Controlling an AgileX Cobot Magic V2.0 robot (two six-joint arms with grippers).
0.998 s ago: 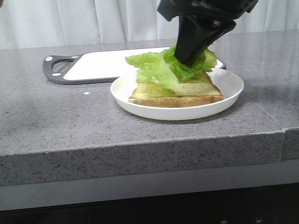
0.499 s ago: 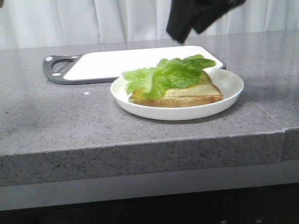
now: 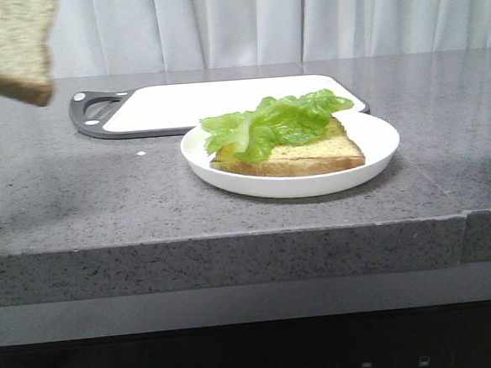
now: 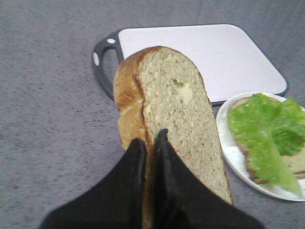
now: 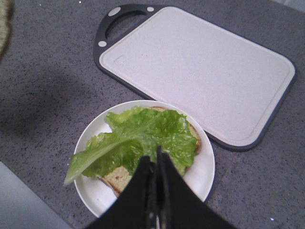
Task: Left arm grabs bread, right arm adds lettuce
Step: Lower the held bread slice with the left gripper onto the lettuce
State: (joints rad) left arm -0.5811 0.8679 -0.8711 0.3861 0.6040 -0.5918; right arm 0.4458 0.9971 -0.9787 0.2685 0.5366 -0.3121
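the right arm is gone from above the plate point(image 3: 370, 163) in the front view, leaving the lettuce point(image 3: 275, 121) lying flat on the toast. the bread point(image 3: 8, 45) now enters at upper left.

Glossy plate point(image 3: 379, 162), prob. ceramic; speckled countertop point(image 3: 103, 194)

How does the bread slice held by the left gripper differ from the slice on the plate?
The held bread is in the air, bare, clamped by the left gripper. The slice on the plate lies flat on the white plate, untouched, with the lettuce on top. Both have a brown crust.
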